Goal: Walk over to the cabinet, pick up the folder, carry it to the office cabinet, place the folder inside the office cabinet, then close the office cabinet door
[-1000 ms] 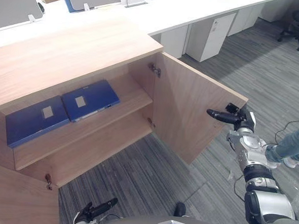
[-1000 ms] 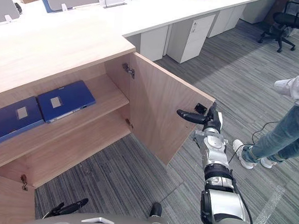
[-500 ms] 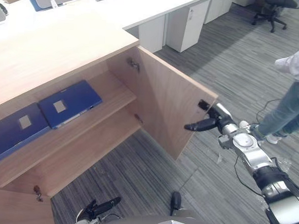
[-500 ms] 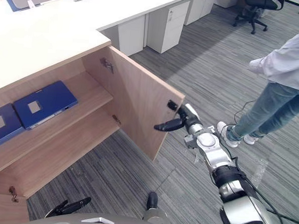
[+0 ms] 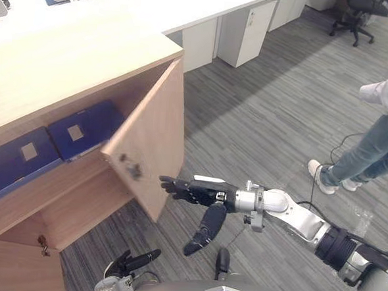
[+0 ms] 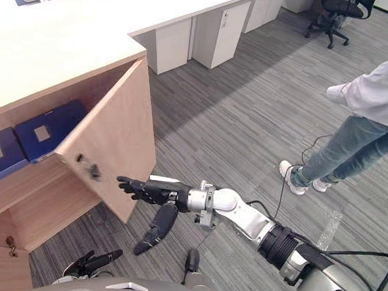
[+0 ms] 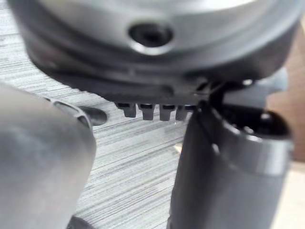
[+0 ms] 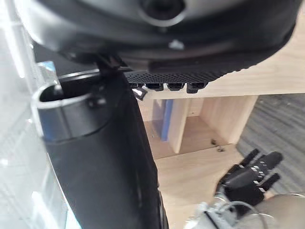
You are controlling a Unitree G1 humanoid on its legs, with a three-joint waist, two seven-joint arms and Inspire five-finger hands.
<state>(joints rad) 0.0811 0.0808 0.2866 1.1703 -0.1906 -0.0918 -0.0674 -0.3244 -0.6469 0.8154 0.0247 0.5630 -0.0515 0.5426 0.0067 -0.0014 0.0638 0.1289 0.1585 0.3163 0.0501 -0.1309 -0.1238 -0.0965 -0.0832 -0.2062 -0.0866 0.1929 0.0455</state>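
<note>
Folder (image 5: 83, 132): lies on shelf (image 5: 46, 188) behind half-shut door (image 5: 152, 133); door's outer face sits at 10 o'clock, just beside right hand (image 5: 198, 190), fingers straight and open, nearer than left hand (image 5: 133, 263).

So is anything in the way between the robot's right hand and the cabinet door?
No, nothing visible. The right hand reaches with straight fingers right up to the face of the half-shut cabinet door, so close that I cannot tell whether they touch it. Nothing sits between them; there is just grey floor underneath.
</note>
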